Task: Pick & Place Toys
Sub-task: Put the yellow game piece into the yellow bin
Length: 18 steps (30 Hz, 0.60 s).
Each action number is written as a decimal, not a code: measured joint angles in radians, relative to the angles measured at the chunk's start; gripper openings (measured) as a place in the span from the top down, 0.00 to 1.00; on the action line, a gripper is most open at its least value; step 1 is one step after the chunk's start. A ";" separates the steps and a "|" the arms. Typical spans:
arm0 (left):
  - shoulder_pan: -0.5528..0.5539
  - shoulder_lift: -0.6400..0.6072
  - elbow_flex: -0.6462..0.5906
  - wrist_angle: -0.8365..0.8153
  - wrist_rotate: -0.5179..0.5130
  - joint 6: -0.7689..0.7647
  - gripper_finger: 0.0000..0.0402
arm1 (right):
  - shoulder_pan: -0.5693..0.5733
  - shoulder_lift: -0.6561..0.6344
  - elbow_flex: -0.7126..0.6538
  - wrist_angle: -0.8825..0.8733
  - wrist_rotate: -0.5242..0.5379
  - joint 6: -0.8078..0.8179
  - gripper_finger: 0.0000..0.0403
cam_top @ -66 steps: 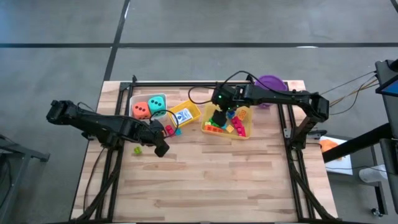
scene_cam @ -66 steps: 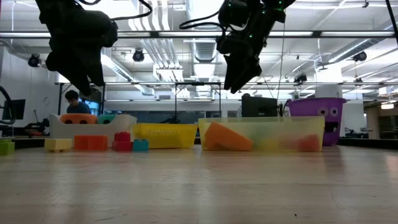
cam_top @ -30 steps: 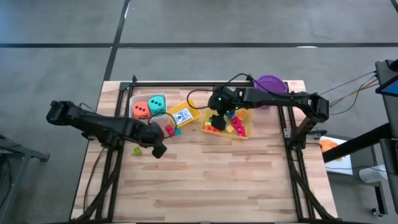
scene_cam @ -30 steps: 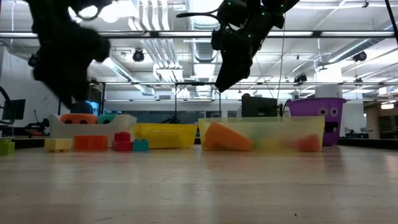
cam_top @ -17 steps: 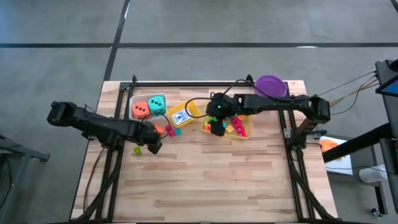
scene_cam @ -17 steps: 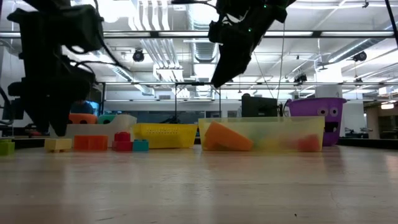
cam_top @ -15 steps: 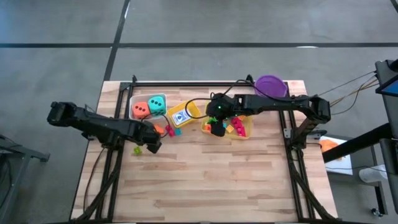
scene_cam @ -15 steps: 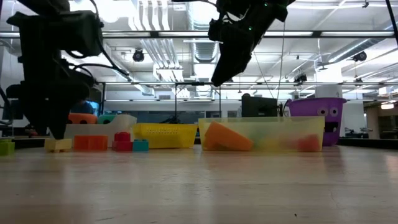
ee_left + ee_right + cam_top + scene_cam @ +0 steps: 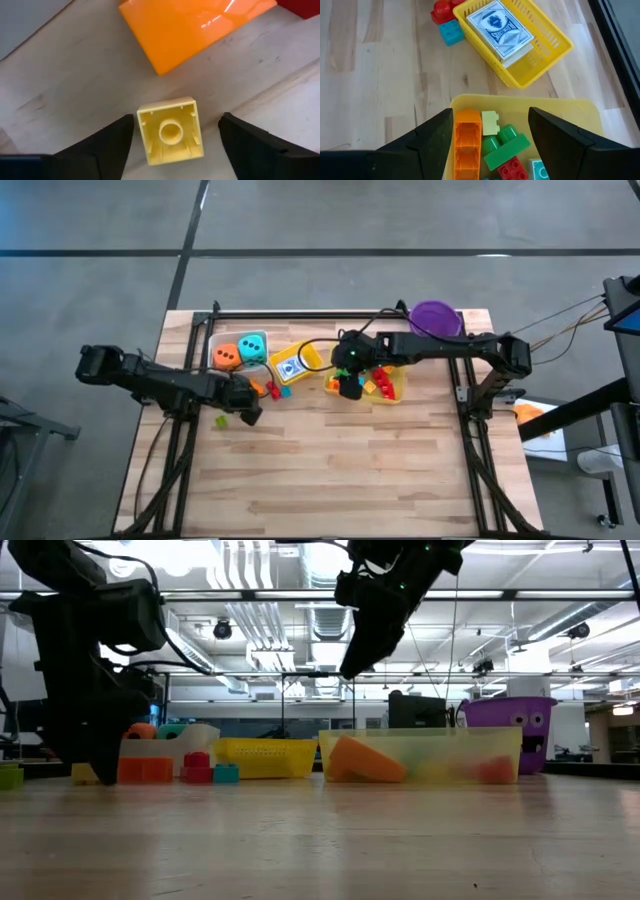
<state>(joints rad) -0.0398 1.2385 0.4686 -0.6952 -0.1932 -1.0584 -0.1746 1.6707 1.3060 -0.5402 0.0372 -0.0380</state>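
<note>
My left gripper (image 9: pixel 245 395) (image 9: pixel 175 122) is open and down at the table. Its fingers stand on either side of a pale yellow brick (image 9: pixel 171 131) without touching it. The brick lies with its hollow underside up. An orange brick (image 9: pixel 190 27) lies just beyond it. My right gripper (image 9: pixel 348 385) (image 9: pixel 490 114) is open and empty. It hangs above the yellow-tinted bin (image 9: pixel 392 392), which holds orange (image 9: pixel 466 140), green (image 9: pixel 506 146) and red bricks. Red (image 9: pixel 197 768) and teal (image 9: pixel 226 773) bricks lie near the yellow basket (image 9: pixel 300 362). The basket holds the blue-white card box (image 9: pixel 502 27).
A clear bin (image 9: pixel 213 340) at the far left holds the orange die (image 9: pixel 227 356) and the teal die (image 9: pixel 253 347). A green brick (image 9: pixel 221 421) lies alone nearer the front. The purple bucket (image 9: pixel 435 315) stands at the far right. The near half of the table is bare wood.
My left gripper has gone down to the table and a little to the left. Its open fingers now stand around the yellow brick. My right gripper has shifted slightly toward the near edge above the bin and stays open.
</note>
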 joint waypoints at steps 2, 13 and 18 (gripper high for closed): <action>0.000 0.000 0.000 0.003 0.000 0.009 0.35 | 0.001 0.000 0.000 0.001 -0.001 -0.003 0.37; 0.001 0.000 0.000 0.004 0.001 0.015 0.70 | 0.013 0.000 0.000 0.002 -0.006 0.000 0.37; 0.002 -0.003 0.033 0.005 0.055 0.058 0.70 | 0.029 -0.002 0.000 0.015 0.002 -0.029 0.37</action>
<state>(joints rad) -0.0376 1.2357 0.5015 -0.6903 -0.1382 -1.0001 -0.1452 1.6688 1.3060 -0.5251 0.0395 -0.0669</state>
